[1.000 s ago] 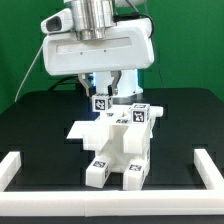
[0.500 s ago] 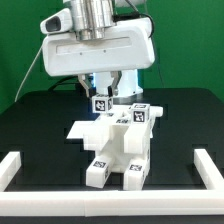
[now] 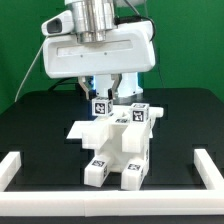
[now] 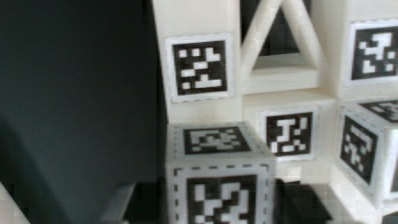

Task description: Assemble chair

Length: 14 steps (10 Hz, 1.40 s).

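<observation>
I have the chair (image 3: 117, 145) sitting at the centre of the exterior frame on the black table (image 3: 40, 130), between the low white rails (image 3: 20, 168) at lower left and lower right. It looks largely built: a flat plate, blocky legs toward the bottom of the frame, and tagged pieces standing up at the back.

The gripper (image 3: 107, 97) hangs just above centre, under the big white wrist housing. Its fingers come down on either side of a small tagged piece (image 3: 100, 104) at the top rear of the chair. The jaws stand narrow, about the width of that piece, and I judge they are closed on it. In the wrist view the tags (image 4: 199, 68) fill much of the frame, and the black fingertips show at the bottom, on either side of that piece.

As for handling, I judge the parts rigid, light hard plastic: they will not flex, and smooth faces may slip under a loose pinch. The whole chair is light enough that a sideways push could slide it on the table. The best hold seems across two flat parallel faces of a bar or cube, squarely, not on an edge.
</observation>
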### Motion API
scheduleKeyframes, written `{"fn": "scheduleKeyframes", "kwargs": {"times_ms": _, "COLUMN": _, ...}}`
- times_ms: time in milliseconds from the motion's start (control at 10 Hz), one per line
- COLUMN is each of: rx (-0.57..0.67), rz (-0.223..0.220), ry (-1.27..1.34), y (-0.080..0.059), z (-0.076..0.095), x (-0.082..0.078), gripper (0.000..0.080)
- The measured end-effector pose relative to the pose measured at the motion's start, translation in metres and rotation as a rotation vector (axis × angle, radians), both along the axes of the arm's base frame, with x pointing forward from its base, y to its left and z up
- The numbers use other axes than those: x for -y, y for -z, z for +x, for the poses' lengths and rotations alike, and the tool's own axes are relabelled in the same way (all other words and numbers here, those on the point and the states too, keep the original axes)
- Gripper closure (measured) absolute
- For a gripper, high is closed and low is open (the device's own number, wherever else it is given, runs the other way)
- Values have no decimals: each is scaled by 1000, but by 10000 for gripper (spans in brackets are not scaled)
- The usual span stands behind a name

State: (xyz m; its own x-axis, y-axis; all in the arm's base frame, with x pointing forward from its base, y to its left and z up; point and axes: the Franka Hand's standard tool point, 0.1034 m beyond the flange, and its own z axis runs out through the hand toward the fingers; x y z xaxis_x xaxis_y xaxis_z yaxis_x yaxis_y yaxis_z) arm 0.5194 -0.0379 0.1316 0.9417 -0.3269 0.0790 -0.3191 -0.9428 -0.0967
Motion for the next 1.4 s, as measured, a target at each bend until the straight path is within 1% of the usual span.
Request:
{"fn": "scheduleKeyframes", "kwargs": {"times_ms": 200, "rx": 18, "rz": -11, "ry": 1, "y": 0, "z": 2, "x": 1, "gripper": 521}}
{"fn": "scheduleKeyframes", "kwargs": {"times_ms": 600, "rx": 18, "rz": -12, "ry": 2, "y": 0, "z": 2, "x": 2, "gripper": 521}}
{"fn": "scheduleKeyframes", "kwargs": {"times_ms": 700, "rx": 18, "rz": -12, "ry": 2, "y": 0, "z": 2, "x": 2, "gripper": 343}}
{"fn": "scheduleKeyframes", "kwargs": {"times_ms": 800, "rx": 18, "rz": -12, "ry": 2, "y": 0, "z": 2, "x": 2, "gripper": 220}}
{"fn": "scheduleKeyframes", "kwargs": {"times_ms": 900, "rx": 18, "rz": -12, "ry": 2, "y": 0, "z": 2, "x": 2, "gripper": 220}}
{"fn": "scheduleKeyframes", "kwargs": {"times_ms": 1000, "rx": 18, "rz": -12, "ry": 2, "y": 0, "z": 2, "x": 2, "gripper": 164}}
{"fn": "scheduleKeyframes", "kwargs": {"times_ms": 1400, "rx": 17, "rz": -11, "ry": 6, "y": 0, "z": 2, "x": 2, "gripper": 151}}
